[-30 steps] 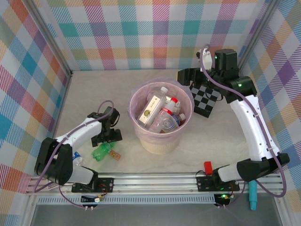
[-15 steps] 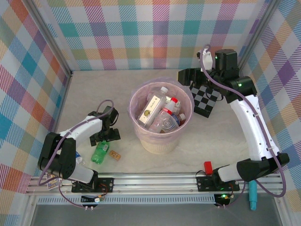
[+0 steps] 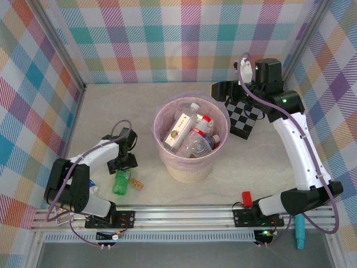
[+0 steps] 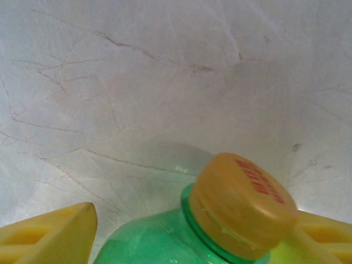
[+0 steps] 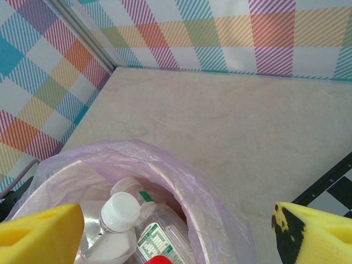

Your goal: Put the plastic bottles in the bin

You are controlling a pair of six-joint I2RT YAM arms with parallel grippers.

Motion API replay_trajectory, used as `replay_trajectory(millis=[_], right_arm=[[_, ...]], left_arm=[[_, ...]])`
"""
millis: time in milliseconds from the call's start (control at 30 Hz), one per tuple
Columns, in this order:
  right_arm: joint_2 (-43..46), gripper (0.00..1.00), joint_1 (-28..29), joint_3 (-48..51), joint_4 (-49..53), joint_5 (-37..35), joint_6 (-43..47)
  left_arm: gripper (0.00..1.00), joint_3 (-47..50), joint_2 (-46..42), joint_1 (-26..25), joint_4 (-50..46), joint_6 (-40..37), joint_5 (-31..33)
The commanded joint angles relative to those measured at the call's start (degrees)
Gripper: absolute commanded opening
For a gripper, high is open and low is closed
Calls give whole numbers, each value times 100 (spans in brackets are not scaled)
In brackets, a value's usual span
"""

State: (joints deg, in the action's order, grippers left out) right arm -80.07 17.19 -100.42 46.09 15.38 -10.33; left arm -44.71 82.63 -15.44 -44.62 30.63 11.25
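Green bottle [image 4: 159, 242] sits between my open left fingers [image 4: 49, 231] — I'd centre on its neck, squeeze gently; right fingers [image 5: 38, 231] open, empty.

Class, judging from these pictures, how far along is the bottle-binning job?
Done: several clear plastic bottles lie in the round cream bin with pink liner. In hand: the left hand straddles the green yellow-capped bottle on the table, grip unclear. Left: binning that bottle and the clear blue-labelled one by the left arm's base.

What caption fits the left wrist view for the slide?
Left gripper flanking a green plastic bottle with yellow cap on the pale marbled tabletop.
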Motion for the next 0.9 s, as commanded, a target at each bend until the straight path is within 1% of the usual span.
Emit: replay_trajectory(millis=[0, 167, 267, 433, 500, 600, 700, 800, 867], right_arm=[[105, 89, -58, 80, -80, -37, -92], [131, 89, -63, 93, -83, -47, -101], [150, 89, -61, 93, -69, -44, -85], [211, 88, -66, 86, -65, -55, -75], [228, 88, -66, 93, -61, -40, -65], [257, 88, -67, 92, -70, 96, -41], [273, 88, -67, 42, -53, 181, -26], [306, 88, -69, 44, 20, 155, -38], [364, 88, -77, 145, 55, 167, 2]], left_arm=[[70, 14, 111, 68, 136, 22, 115], [57, -178, 290, 85, 164, -78, 224], [52, -346, 332, 116, 125, -160, 253], [45, -836, 208, 138, -174, -325, 247], [44, -1068, 113, 138, -324, -360, 207], [43, -1587, -144, 138, -600, -441, -5], [42, -2304, -518, 138, -797, -601, -302], [39, -3191, -762, 91, -964, -897, -446], [35, -3776, -902, -3, -949, -1082, -460]])
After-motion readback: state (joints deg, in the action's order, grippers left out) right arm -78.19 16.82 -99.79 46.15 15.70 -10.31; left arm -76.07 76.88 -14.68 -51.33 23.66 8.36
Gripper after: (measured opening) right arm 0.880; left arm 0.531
